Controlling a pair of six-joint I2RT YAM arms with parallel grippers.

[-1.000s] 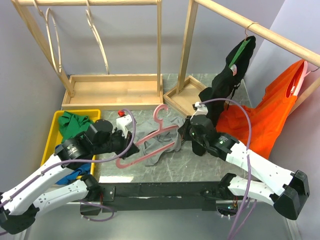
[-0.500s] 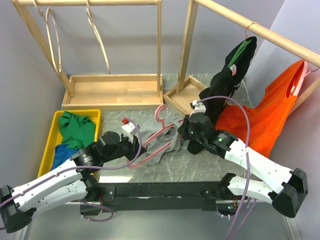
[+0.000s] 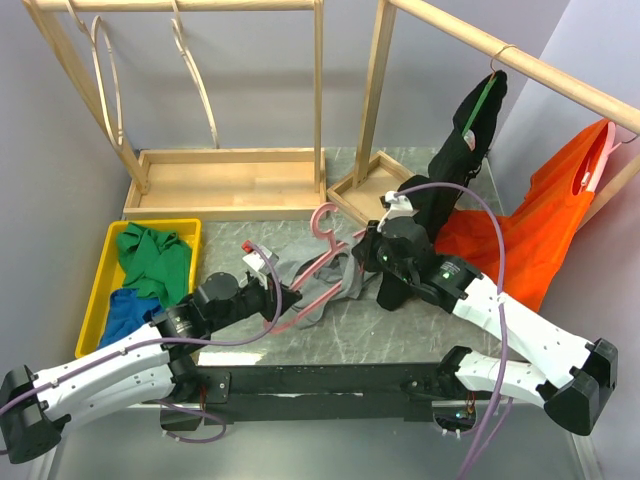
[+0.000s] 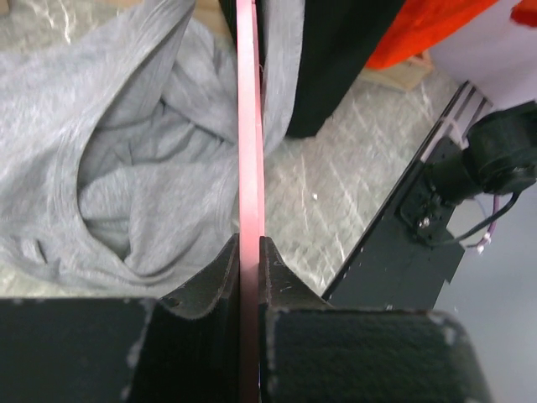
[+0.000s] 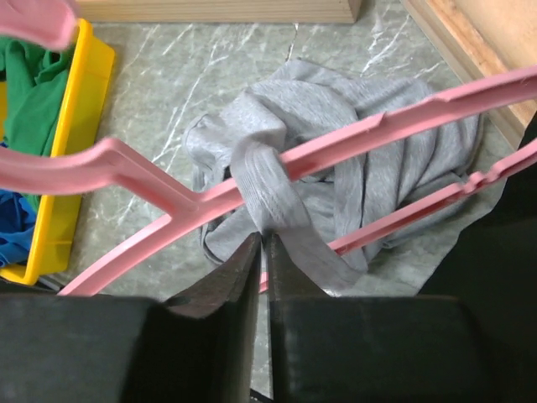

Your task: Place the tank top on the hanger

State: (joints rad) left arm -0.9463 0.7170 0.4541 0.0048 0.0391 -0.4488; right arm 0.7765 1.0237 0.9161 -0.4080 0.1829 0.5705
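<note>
Worktop: grey marbled worktop [image 3: 350, 332] with wooden garment racks at the far side; both arms are working over its middle.
Left jaws: left gripper [image 4: 249, 243] is pressed together on the edge of the pink plastic clothes hanger [image 5: 419, 113], pinching its thin bar.
Right jaws: right gripper [image 5: 262, 239] is almost pressed together, with a strap of the grey soft-knit tank top [image 5: 377, 168] running into the slit between them. This reads as a pinch on the strap.
Change, last second: the left arm has swung away from the tray and reached toward the right jaws, carrying the hanger with it. The right arm has barely shifted.
Result: the hanger's frame now lies just ahead of the right jaws, and the pinched strap wraps over its upper bar.
Tank top position: bunched on the worktop between the two jaws, under and behind the hanger's bars, with only the strap raised.
Judgement: one shoulder looks threaded. The second strap and the body probably still need bringing onto the frame.
Container 1: yellow plastic tray [image 3: 96, 285], outboard of the left jaws, holds a crumpled green garment [image 3: 155, 260] and a blue garment [image 3: 125, 310].
Container 2: shallow wooden base tray [image 3: 230, 185], well beyond both jaws; only rack uprights are seen in it.
</note>
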